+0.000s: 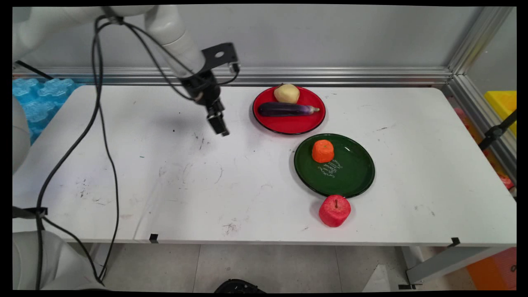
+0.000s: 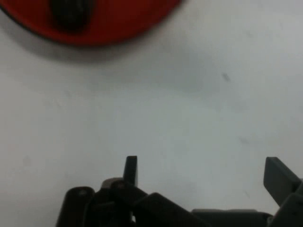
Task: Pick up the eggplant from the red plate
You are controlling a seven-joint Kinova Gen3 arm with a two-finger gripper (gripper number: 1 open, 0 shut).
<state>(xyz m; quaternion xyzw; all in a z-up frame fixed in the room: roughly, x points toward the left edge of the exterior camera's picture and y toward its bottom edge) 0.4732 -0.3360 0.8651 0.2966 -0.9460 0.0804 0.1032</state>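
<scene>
My gripper (image 1: 220, 126) hangs above the bare white table (image 1: 165, 173), left of the red plate (image 1: 303, 123). It is open with nothing between its fingers, as the hand view shows: gripper (image 2: 203, 172) over bare table, the red plate (image 2: 118, 23) at the top edge with the dark end of the eggplant (image 2: 70, 13) on it. On the red plate lie a purple eggplant (image 1: 288, 109) and a pale potato (image 1: 287, 93). Nearer lies a green plate (image 1: 350, 173) with an orange fruit (image 1: 322, 151) on it. A red apple (image 1: 334, 210) stands on the table just before the green plate.
Black cables (image 1: 101, 136) hang from the arm across the table's left side. Blue foam pieces (image 1: 39, 99) lie beyond the table's left end. An aluminium rail (image 1: 330, 76) runs along the back edge, and a yellow bin (image 1: 503, 103) sits past the right end.
</scene>
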